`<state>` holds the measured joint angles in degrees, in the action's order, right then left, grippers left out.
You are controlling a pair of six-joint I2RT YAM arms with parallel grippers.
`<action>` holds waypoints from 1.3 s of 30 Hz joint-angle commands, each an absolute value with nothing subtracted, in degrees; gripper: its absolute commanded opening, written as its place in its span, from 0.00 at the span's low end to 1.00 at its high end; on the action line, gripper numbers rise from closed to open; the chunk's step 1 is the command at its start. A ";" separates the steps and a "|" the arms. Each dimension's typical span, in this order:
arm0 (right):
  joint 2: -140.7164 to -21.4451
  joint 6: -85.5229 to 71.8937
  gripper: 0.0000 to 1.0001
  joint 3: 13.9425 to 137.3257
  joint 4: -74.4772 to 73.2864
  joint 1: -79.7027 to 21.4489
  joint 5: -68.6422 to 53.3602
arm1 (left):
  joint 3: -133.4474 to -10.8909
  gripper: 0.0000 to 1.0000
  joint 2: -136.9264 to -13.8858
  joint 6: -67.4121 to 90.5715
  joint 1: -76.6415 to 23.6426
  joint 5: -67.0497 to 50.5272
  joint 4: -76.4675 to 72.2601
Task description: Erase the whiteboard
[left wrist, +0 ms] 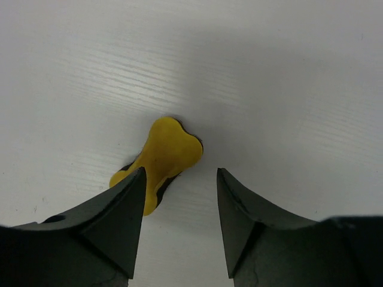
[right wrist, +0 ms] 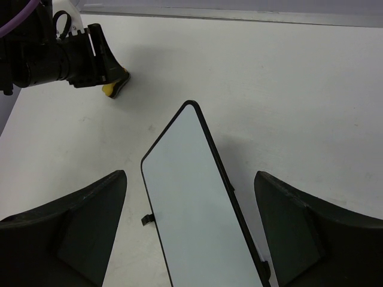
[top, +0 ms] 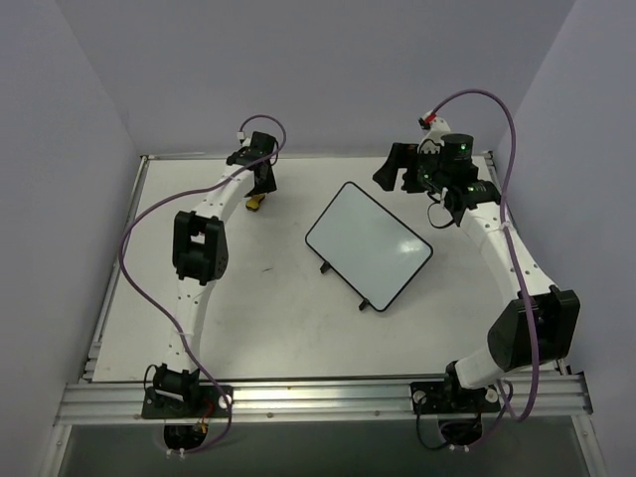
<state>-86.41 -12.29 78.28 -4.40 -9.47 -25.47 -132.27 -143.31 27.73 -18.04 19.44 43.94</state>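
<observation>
Table (top: 248, 318): white, walled on three sides. You have no tray, bin or other container on it in any view, so nothing is held inside anything.

Whiteboard (top: 368, 243): lies flat near the table's middle, turned at an angle, a little toward the right arm's side. Its face reads blank in the top and right wrist views; I see no writing, though faint marks could escape these pictures. Judgement: the wiping looks done, or nearly.

Right gripper (top: 396, 171): raised beyond the board's far corner, jaws wide apart, holding nothing. Its camera looks down the board, probably placed there to keep out of the way.

Left gripper (left wrist: 179, 179): low over the far-left table, well apart from the board. Jaws apart, not clamped.

Yellow eraser (left wrist: 164, 152): rests on the table just ahead of the left jaws, its near end tucked behind one finger; contact unclear. Judgement: this looks like its parking spot.

Clips (top: 326, 266): small, black, on the board's near edge.
</observation>
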 commanded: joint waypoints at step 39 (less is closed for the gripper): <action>-63.99 -15.82 1.00 71.72 -7.65 -9.67 -9.94 | -76.91 0.86 -61.96 23.73 -36.91 14.59 37.88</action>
